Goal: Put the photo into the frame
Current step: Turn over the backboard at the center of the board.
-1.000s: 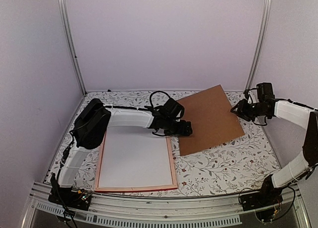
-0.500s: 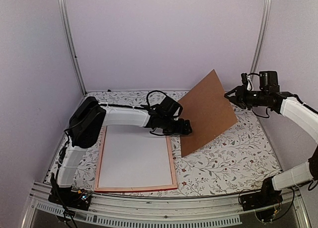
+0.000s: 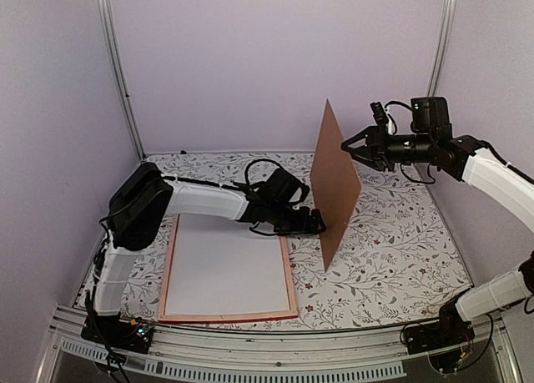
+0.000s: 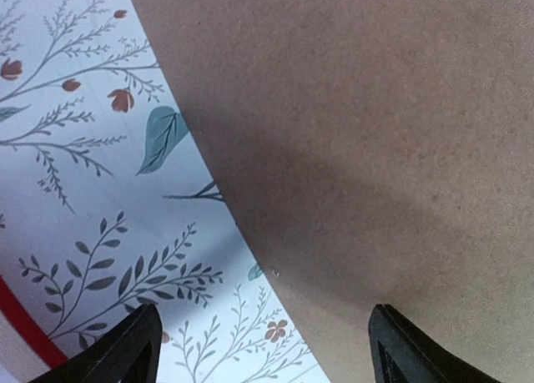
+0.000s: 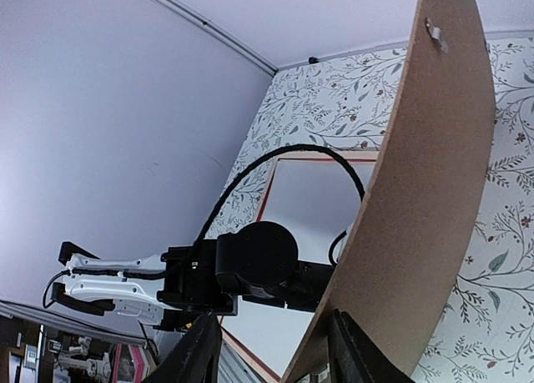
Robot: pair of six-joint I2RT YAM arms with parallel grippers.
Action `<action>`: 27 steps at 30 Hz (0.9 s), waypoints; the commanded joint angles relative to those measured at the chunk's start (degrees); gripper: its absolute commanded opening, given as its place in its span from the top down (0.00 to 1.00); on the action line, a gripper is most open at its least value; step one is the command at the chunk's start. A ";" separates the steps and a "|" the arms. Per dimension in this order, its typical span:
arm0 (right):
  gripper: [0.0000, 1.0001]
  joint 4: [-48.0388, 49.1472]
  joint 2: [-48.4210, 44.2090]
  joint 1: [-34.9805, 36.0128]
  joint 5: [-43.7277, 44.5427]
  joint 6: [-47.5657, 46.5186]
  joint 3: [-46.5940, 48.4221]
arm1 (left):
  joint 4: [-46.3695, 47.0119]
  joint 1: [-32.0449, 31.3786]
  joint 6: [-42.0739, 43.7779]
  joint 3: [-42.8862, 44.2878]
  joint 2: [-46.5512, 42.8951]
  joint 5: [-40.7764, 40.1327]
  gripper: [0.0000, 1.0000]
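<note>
hidden: I can't see the printed side of the photo (image 3: 227, 270). Only a plain white face shows, so I read it as lying print-down.
cut off: the left wrist cam catches just a red sliver of the frame (image 4: 23, 323) in its bottom-left corner. The backing board (image 4: 375, 133) fills most of that view.
blocked: in the right wrist cam the board and the left arm (image 5: 250, 266) cover the near part of the frame.
hard to tell: I can't say from any view whether the left fingers touch the board's lower edge.
photo: large white rectangle, flat inside the frame, edges just within the rails.
frame: flat on the floral table (image 3: 392, 258), left of centre. Thin rails, pale on top with a red outer edge.
backing board: plain brown, standing almost upright on one edge just right of the frame's far corner. A small metal tab (image 5: 432, 31) sits near its top.
left gripper (image 3: 315, 224): fingers spread wide, low at the board's foot, holding nothing.
right gripper (image 3: 350, 143): raised at the board's upper edge, fingers partly apart. The board edge runs between them, close to one finger with a clear gap to the other. I don't see a clamp.
</note>
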 commanded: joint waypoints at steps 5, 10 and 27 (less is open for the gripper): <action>0.43 0.05 3.91 6.08 1.40 1.77 5.36 | 2.05 1.05 0.47 -6.95 -12.31 -2.14 0.08; 0.40 1.62 5.73 7.61 1.57 2.64 5.48 | 4.19 4.20 -0.45 -12.40 -20.31 -0.58 0.05; 0.37 3.40 8.09 8.74 3.43 3.83 3.73 | 7.18 11.21 -3.47 -15.89 -29.76 5.85 0.00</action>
